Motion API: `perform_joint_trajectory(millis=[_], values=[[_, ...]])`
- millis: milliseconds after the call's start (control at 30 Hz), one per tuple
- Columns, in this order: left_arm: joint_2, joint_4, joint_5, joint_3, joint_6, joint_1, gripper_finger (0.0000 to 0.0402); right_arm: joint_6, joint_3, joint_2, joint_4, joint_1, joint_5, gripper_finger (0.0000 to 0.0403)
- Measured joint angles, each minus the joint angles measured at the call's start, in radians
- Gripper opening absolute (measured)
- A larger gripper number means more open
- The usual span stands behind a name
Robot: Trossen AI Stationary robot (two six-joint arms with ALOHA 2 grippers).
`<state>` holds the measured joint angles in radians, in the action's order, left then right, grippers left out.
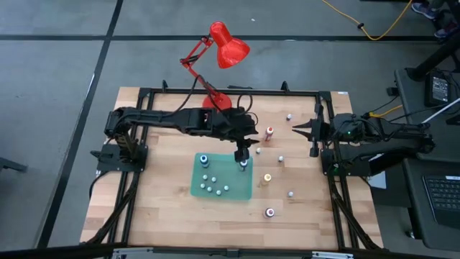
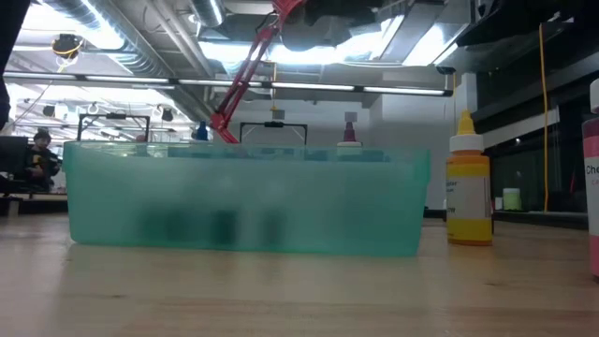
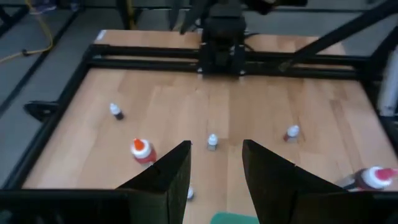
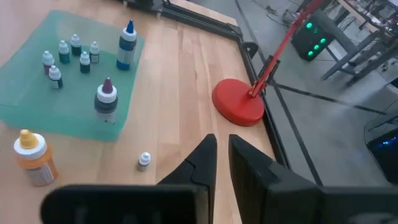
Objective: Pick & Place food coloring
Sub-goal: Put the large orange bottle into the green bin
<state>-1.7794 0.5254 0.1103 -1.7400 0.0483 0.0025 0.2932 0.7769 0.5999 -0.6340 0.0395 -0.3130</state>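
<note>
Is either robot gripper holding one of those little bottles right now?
No. The left gripper is open and empty above the green tray; the right gripper is slightly open, holding nothing.

Red desk lamp at far table edge, round base on wood, shade tilted over floor beyond. Wooden table inside black frame. Yellow cable on grey floor. Laptop at right. Person seated in room behind.
</note>
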Motion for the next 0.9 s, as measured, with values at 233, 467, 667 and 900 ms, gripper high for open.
perform_joint_trajectory(millis=[233,467,667,900], values=[[0.096,0.003,-0.263,0.041,-0.063,0.061,0.0141,-0.066,0.0,0.0,0.003,0.0,0.003,0.0046],[0.459,-0.099,-0.159,0.412,0.012,0.162,0.0118,-0.154,0.0,0.0,0.009,0.0,0.002,0.0046],[0.922,-0.47,-0.059,0.925,0.15,0.156,0.0091,-0.158,0.0,0.002,0.013,0.0,0.002,0.0046],[1.41,-0.665,-0.02,1.373,0.217,0.14,0.0074,-0.16,0.0,0.003,0.017,0.0,0.003,0.0046]])
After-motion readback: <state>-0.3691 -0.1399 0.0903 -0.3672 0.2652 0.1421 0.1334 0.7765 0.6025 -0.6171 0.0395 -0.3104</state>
